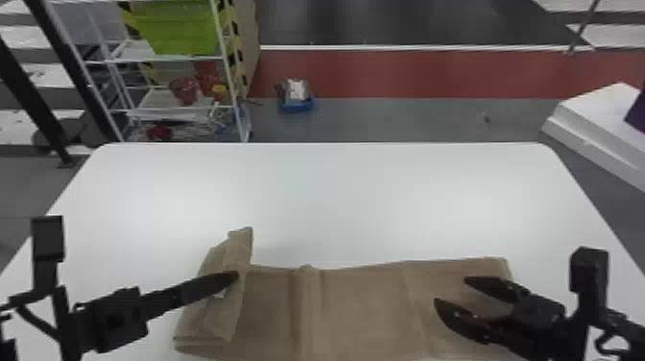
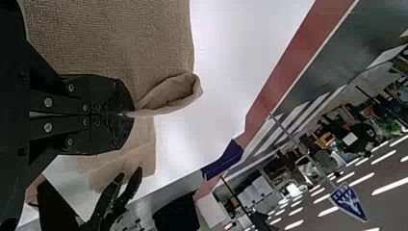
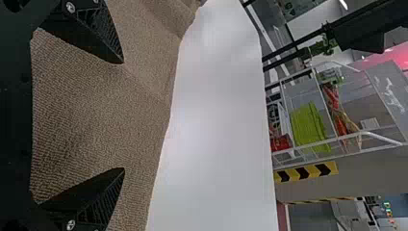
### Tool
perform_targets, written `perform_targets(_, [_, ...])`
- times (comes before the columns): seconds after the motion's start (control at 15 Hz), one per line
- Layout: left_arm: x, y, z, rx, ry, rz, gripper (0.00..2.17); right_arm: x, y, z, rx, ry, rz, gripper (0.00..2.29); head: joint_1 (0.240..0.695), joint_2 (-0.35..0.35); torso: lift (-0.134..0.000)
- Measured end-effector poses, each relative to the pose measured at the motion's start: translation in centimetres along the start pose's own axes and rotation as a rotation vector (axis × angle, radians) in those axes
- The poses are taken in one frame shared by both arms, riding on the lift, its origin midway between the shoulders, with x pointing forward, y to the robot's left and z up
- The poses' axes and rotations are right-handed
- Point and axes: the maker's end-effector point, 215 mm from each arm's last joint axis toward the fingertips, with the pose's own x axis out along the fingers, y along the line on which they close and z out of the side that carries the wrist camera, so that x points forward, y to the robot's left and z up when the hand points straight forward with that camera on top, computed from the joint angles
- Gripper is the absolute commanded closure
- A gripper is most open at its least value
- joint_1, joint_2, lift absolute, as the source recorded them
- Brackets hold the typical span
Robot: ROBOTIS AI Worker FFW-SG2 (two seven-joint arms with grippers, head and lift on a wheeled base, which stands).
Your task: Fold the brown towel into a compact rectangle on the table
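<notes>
The brown towel lies along the table's near side, its left part lifted and folded over. My left gripper is at that raised flap; in the left wrist view, the left gripper is shut on the towel, pinching a fold whose edge curls into a loop. Over the towel's right part, my right gripper stands open. The right wrist view has the right gripper with its fingers wide apart above the towel, nothing gripped between them.
The white table extends beyond the towel to its far edge. Behind it on the left stands a wire shelf with a green bin. A blue box sits on the floor, and a white platform is at the right.
</notes>
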Motion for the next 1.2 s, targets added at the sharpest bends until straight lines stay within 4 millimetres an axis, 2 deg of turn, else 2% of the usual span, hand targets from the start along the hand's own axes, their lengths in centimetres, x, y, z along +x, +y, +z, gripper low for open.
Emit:
perform_targets(0.2, [1.4, 0.2, -1.7, -0.016, 0.046, 0.008, 1.42, 0.0, 0.1, -0.1, -0.001, -0.008, 0.006, 0.09, 0.695, -0.013, -0.124])
perform_targets(0.33, [2.4, 0.3, -3.2, -0.032, 0.081, 0.008, 1.42, 0.1, 0.9, 0.4, 0.015, -0.035, 0.039, 0.09, 0.695, -0.023, -0.124])
perform_targets(0.73, [4.2, 1.2, -5.9, -0.072, 0.147, 0.027, 1.42, 1.6, 5.7, 1.6, 0.069, -0.089, 0.161, 0.09, 0.695, 0.022, -0.124])
perform_targets(0.87, [5.1, 1.3, -6.3, -0.058, 0.154, 0.032, 1.42, 2.2, 7.4, 1.7, 0.074, -0.086, 0.194, 0.09, 0.695, 0.035, -0.124])
perform_targets(1.07, [5.9, 1.3, -5.5, -0.018, 0.121, 0.029, 1.42, 3.1, 10.2, 1.7, 0.074, -0.073, 0.246, 0.09, 0.695, 0.075, -0.124])
perform_targets(1.2, [5.9, 1.1, -4.8, -0.009, 0.097, 0.017, 1.42, 3.7, 10.7, 1.6, 0.066, -0.064, 0.24, 0.09, 0.695, 0.091, -0.124])
